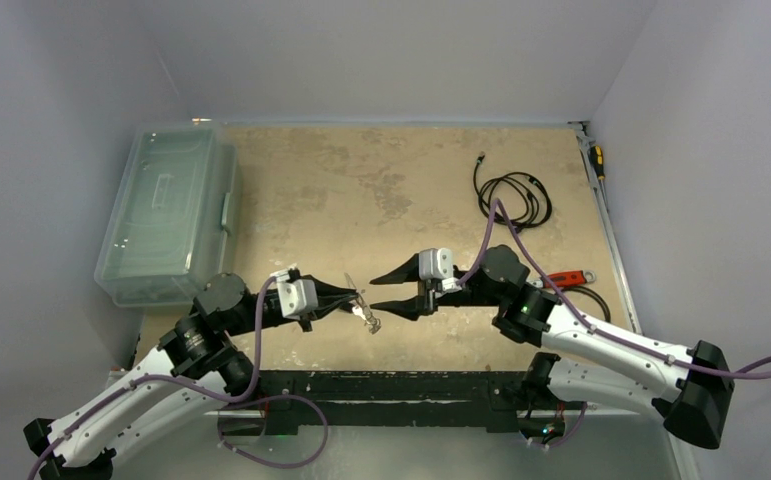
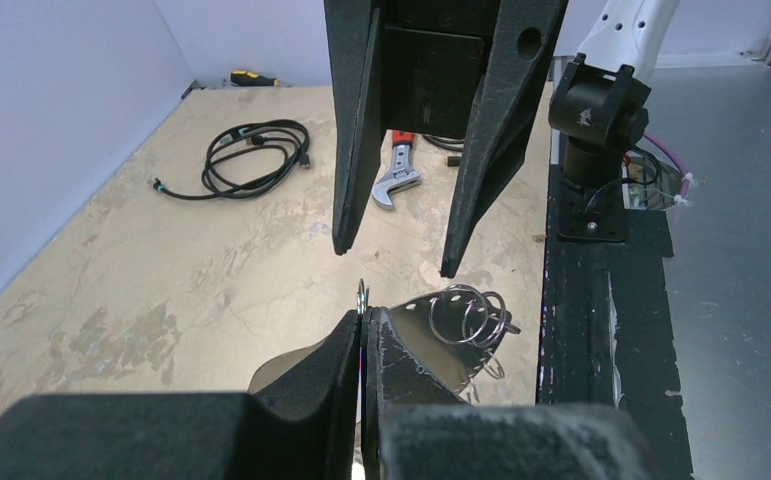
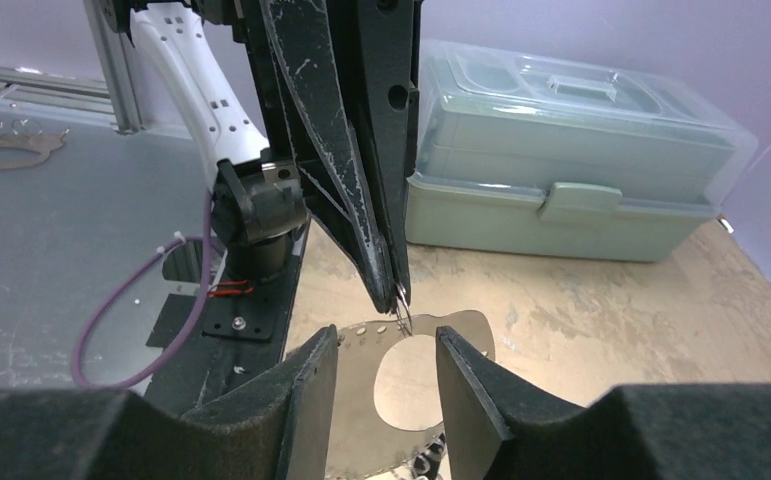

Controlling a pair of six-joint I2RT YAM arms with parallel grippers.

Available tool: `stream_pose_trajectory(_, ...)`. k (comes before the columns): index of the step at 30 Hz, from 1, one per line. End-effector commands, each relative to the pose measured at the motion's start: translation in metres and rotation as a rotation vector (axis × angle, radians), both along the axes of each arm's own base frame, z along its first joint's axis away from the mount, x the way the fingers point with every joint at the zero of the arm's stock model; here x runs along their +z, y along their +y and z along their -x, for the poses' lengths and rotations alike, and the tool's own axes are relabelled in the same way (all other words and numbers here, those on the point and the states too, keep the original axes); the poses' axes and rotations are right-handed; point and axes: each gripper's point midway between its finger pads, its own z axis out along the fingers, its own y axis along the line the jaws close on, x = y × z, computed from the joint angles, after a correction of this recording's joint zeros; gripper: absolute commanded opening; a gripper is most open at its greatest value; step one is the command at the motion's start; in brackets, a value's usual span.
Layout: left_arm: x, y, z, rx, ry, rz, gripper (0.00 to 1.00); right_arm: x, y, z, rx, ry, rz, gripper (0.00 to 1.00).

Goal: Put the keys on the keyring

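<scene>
Currently your keyring (image 3: 464, 328) is held up over the desk (image 1: 361, 190) near its front edge, caught by a thin wire loop at its top in your left tool (image 3: 396, 290), which is clamped fully closed. A few small wire rings (image 2: 473, 315) bunch at the keyring's side, and you cannot pick the keys out among them. Your right tool (image 3: 386, 345) faces the left one with its jaws about halfway apart, their tips just short of the keyring, gripping nothing. Behind it lie a red-handled wrench (image 1: 566, 278) and a coiled black cable (image 1: 511, 195). A clear plastic box (image 1: 166, 215) sits at the desk's left.
</scene>
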Motion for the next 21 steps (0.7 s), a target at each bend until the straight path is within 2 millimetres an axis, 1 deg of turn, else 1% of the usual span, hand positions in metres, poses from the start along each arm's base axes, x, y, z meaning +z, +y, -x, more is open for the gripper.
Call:
stream_pose_trajectory(1,0.018,-0.001,0.004,-0.019,-0.033,0.066,0.00,0.038,0.003,-0.001,0.014,-0.046,-0.094,0.43)
stream_pose_trajectory(8,0.020,-0.001,0.006,-0.031,-0.039,0.075,0.00,0.033,0.012,-0.007,0.018,-0.038,-0.069,0.39)
stream_pose_trajectory(14,0.022,0.000,0.006,-0.025,-0.044,0.080,0.00,0.036,0.016,-0.007,0.037,-0.040,-0.077,0.36)
stream_pose_trajectory(21,0.024,0.002,0.007,-0.020,-0.051,0.090,0.00,0.032,0.019,-0.011,0.023,-0.025,-0.069,0.33)
